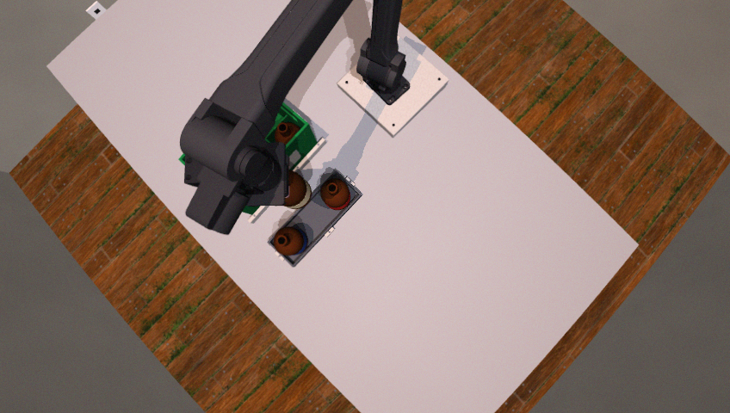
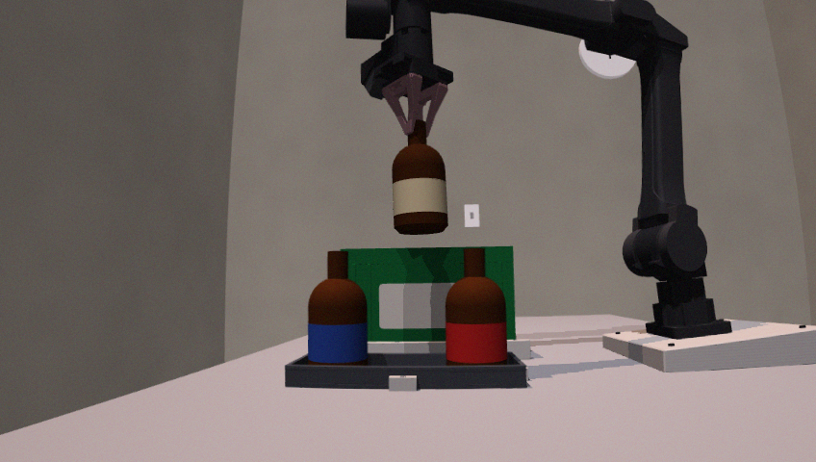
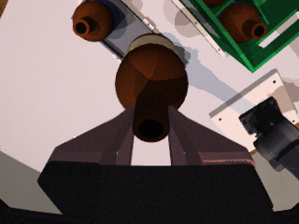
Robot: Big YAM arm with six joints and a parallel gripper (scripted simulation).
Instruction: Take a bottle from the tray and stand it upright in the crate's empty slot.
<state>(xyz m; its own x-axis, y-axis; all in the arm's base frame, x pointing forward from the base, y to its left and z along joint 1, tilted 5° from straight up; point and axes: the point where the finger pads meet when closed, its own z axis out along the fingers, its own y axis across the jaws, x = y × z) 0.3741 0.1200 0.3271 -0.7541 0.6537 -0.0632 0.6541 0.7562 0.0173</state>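
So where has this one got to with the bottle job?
Already done: the cream-label bottle is off the tray, which holds only the red-label and blue-label bottles. In hand: the gripper has it by the neck, upright in the air. Left: standing it in the crate's free slot, letting go and moving clear.

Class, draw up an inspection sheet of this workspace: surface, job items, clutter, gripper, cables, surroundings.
Surface: pale table, no spills seen
Tray: level; blue-label bottle and red-label bottle upright
Crate: upright; partly hidden from above
Gripper: shut on the cream-label bottle, above tray and crate height
Clutter: nothing seen
Cables: nothing seen
Surroundings: plank floor, plain walls, wall plate
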